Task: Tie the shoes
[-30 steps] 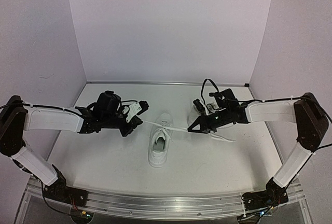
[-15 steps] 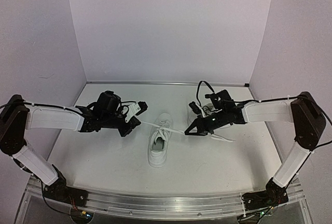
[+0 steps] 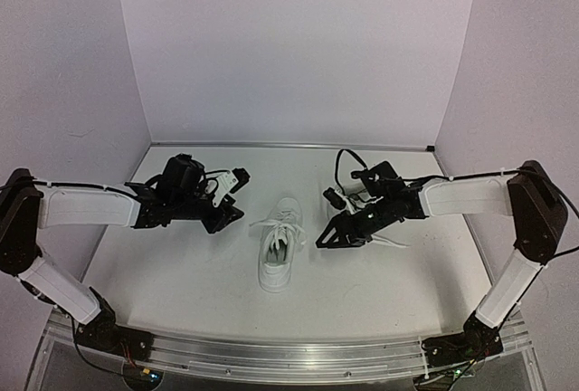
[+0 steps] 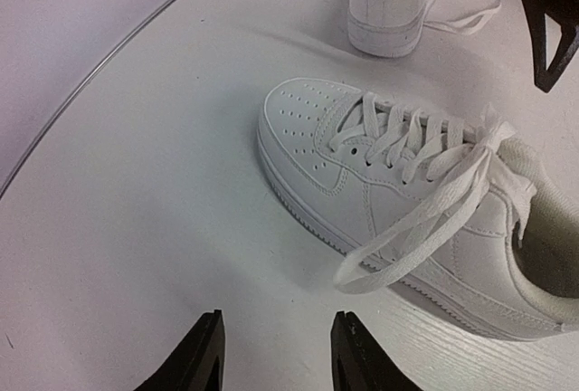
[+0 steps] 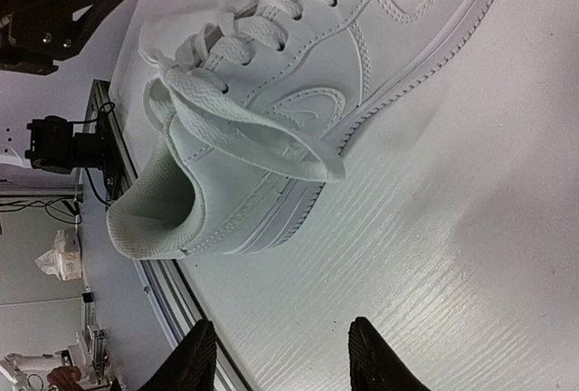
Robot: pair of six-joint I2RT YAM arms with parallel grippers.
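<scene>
Flanking the front shoe [image 4: 389, 183] on the tabletop [image 3: 181, 282], left tool [image 4: 276, 364] and right tool [image 5: 282, 359] both hang open, empty. Its laces [image 4: 425, 219] look soft, floppy, so probably best pinched on the draped loop.

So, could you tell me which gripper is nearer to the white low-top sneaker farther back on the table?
Right. The right gripper hovers in front of the far sneaker; the left gripper is well to its left, past the nearer white sneaker.
</scene>
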